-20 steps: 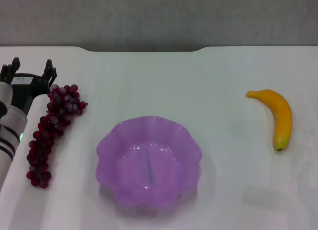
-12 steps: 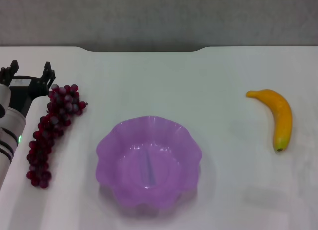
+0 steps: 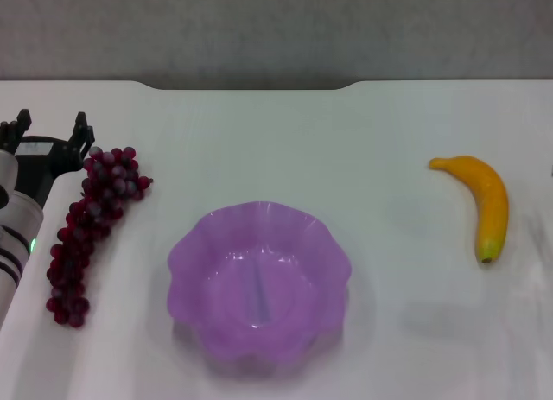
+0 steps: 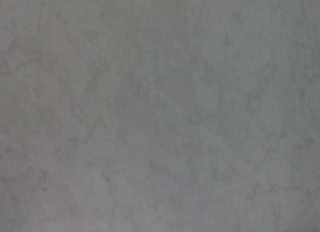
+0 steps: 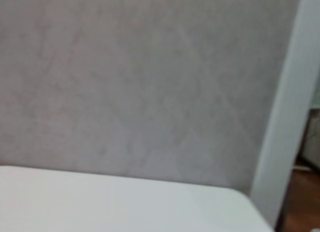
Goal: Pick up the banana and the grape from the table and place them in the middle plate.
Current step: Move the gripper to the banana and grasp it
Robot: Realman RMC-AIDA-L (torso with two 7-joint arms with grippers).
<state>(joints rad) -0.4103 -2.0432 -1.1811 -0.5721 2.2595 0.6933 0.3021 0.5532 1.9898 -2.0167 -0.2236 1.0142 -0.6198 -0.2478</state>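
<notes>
Nothing placed yet — translucent purple scalloped plate (image 3: 259,283) sits empty; curved yellow banana (image 3: 484,201) and dark red-purple grape bunch (image 3: 86,223) lie on the white table (image 3: 285,141), left gripper (image 3: 47,136) spread wide beside the grapes.

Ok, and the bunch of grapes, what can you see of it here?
The grape bunch is a long cluster of small round dark red-purple berries, glossy like plastic. It lies flat on the white table, running slantwise, its broad end farther from the robot, left of the purple plate and clear of it. The open left gripper is beside its far end; contact can't be judged.
</notes>
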